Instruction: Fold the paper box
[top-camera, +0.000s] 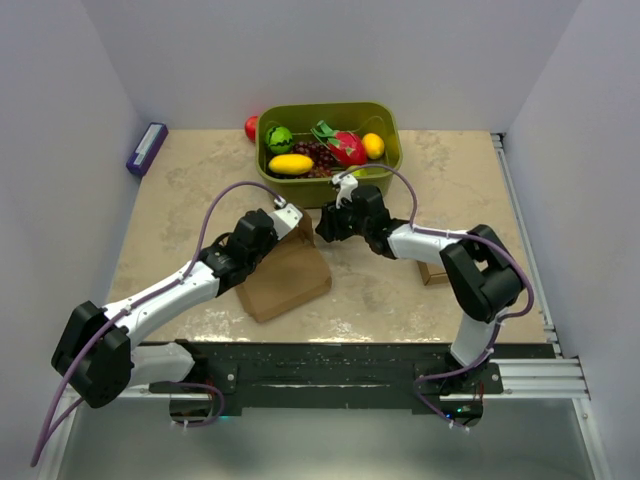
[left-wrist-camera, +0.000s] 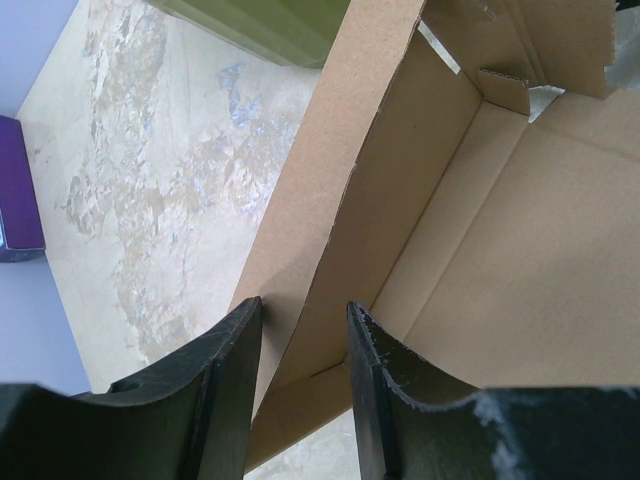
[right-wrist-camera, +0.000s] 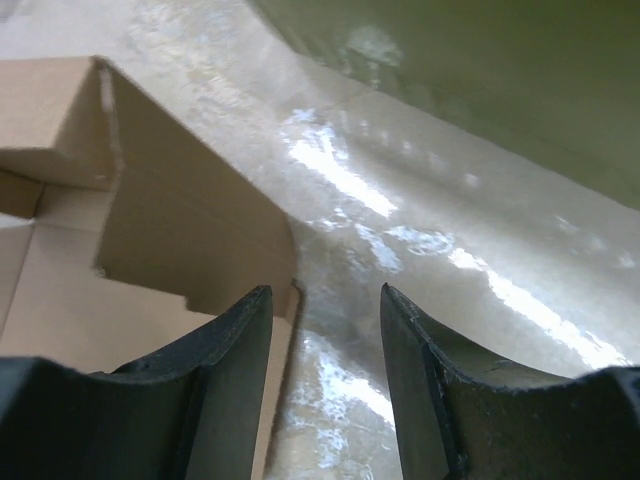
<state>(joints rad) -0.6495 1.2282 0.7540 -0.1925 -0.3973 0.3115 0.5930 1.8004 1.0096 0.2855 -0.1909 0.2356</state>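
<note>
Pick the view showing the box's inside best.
Left wrist: the inside of the box, walls and corner flap, fills about the right half of the frame. Top external shows it small, partly covered; right wrist catches mostly one wall.

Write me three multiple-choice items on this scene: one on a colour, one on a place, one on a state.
1. What colour is the bin at the back?
A red; B green; C blue.
2. Where does the purple box lie?
A in the bin; B at the far left corner of the table; C at the near edge.
3. How is the right claw?
A shut on a fruit; B shut tight on nothing; C open, holding nothing.

1 B: its walls are olive green.
2 B: the top view shows it in the far left corner.
3 C: only bare table and an edge of the cardboard box show in its gap.
</note>
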